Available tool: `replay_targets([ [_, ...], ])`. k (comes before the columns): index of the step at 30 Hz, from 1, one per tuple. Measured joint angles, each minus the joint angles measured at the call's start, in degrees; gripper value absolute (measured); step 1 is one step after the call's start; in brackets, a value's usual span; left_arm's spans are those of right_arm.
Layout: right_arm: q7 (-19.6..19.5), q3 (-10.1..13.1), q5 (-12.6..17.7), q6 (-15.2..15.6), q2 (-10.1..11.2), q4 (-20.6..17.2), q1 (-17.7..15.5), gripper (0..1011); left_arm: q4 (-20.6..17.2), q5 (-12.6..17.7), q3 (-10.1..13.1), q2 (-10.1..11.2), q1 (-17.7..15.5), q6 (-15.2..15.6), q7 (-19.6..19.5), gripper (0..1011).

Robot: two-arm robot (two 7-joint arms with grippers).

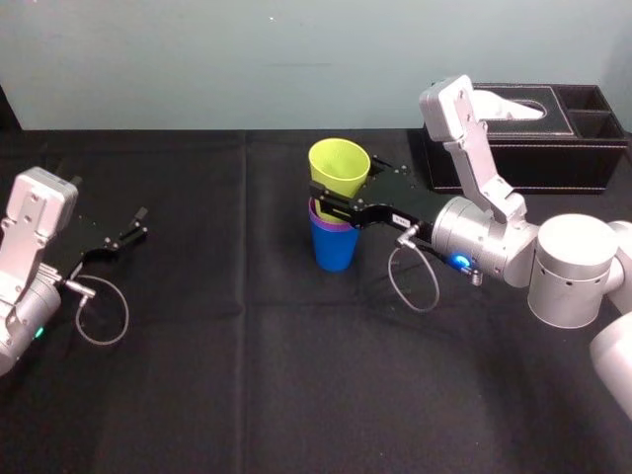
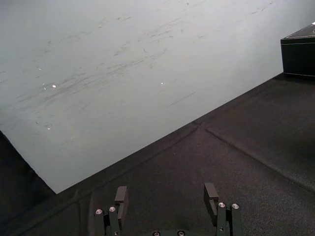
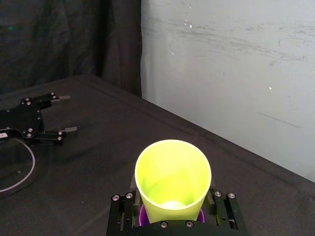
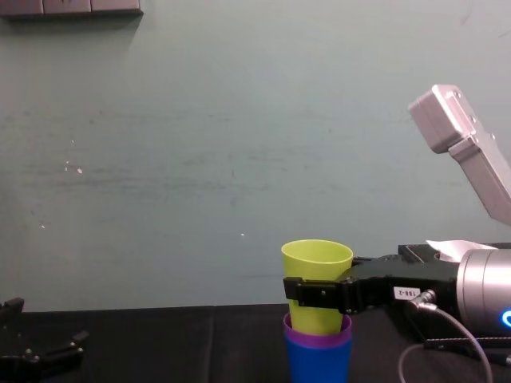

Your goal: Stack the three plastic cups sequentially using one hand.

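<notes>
Head view: the right gripper [image 1: 336, 199] reaches in from the right and is clamped around the yellow-green cup [image 1: 339, 166]. That cup sits partway inside the purple cup [image 1: 330, 221], which is nested in the blue cup [image 1: 334, 249], all near the middle of the black table [image 1: 247, 395]. A black tissue box [image 1: 533, 148] stands behind the right arm. The left gripper [image 1: 123, 237] is parked way off at the left edge with its jaws apart and nothing in them.

Left wrist view: two spread fingers over bare cloth, with a corner of the tissue box far off.

Right wrist view: you look straight into the yellow-green cup, with a jaw pressed on either side and a sliver of purple rim beneath.

Chest view: a tidy stack, blue at the bottom, a purple band above it, and yellow-green sticking up tallest, gripped around its lower half.
</notes>
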Motion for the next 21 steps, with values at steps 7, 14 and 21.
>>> replay_targets([
  [7,-0.3,-0.4,-0.6,0.0,0.0,0.6,0.0,730,0.0,0.0,0.0,0.0,0.0,0.0,0.0,1011],
  [14,-0.3,-0.4,-0.7,0.0,-0.1,0.6,0.0,730,0.0,0.0,0.0,0.0,0.0,0.0,0.0,1011],
  [21,-0.3,-0.3,-0.6,0.0,-0.1,0.6,0.0,730,0.0,0.0,0.0,0.0,0.0,0.0,0.0,1011],
])
